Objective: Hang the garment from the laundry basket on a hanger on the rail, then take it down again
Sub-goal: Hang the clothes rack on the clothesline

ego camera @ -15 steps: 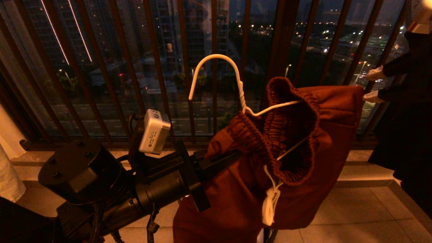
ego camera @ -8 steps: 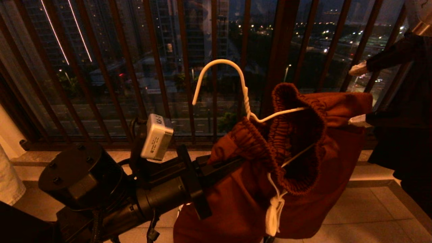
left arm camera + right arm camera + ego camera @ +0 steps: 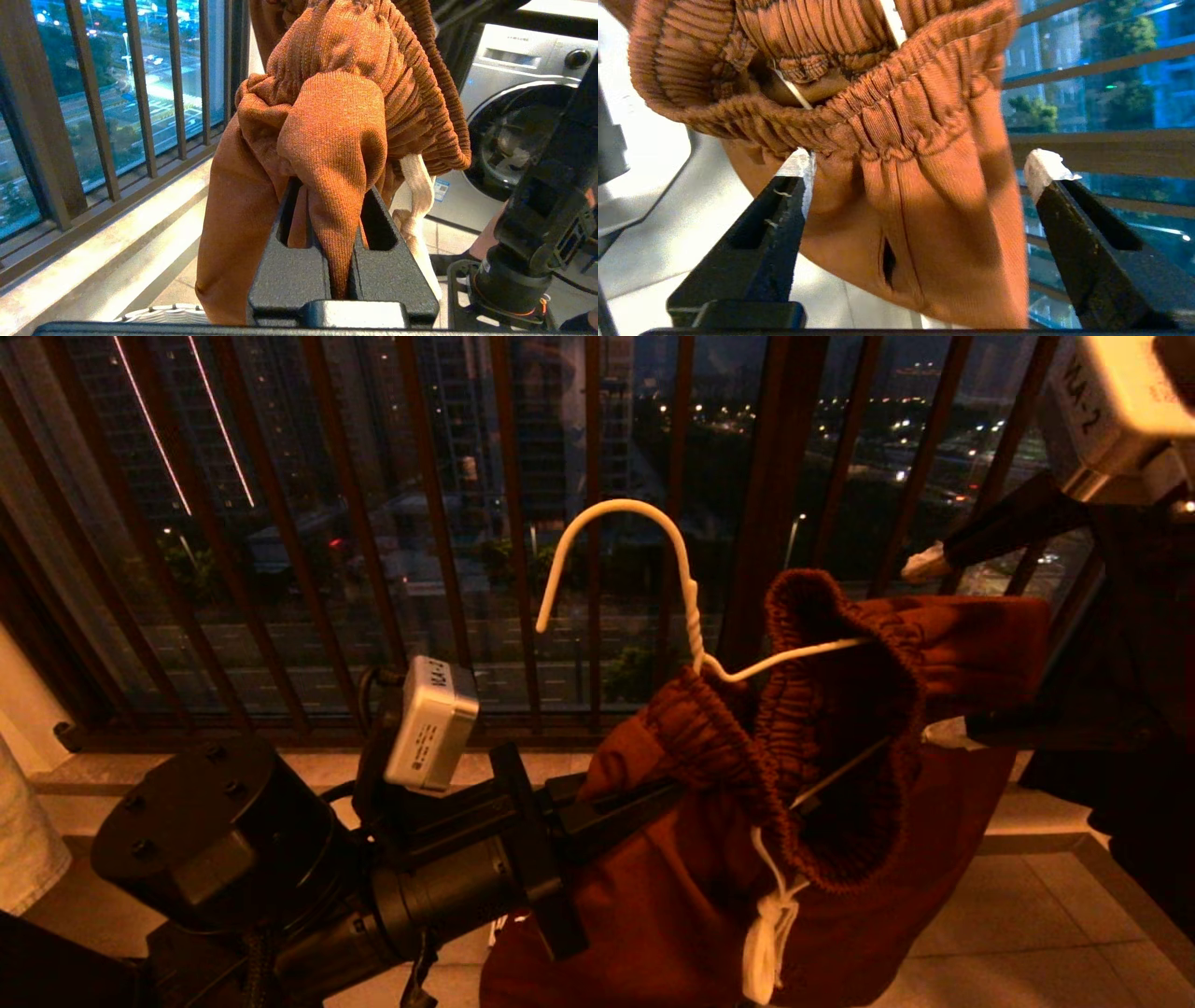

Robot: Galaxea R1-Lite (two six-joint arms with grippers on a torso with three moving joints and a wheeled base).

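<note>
Item: garment [image 3: 672, 896], rust-brown ribbed shorts, threaded on the hanger [image 3: 695, 625], mid-air before the dark railing [image 3: 448, 523]. Soft, light, limp; best taken at the elastic waistband.
Left end effector [image 3: 343, 280]: clamped on a cloth fold, 9 o'clock of the waistband.
Right end effector [image 3: 920, 168]: spread wide, holding nothing, at 3 o'clock.
Legible writing: "VLA-2" on the grippers' camera housings.

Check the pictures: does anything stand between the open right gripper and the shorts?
Nothing visible does. The right gripper stands open, a finger on either side of the shorts just below the waistband, while the left gripper pinches their fabric.
</note>
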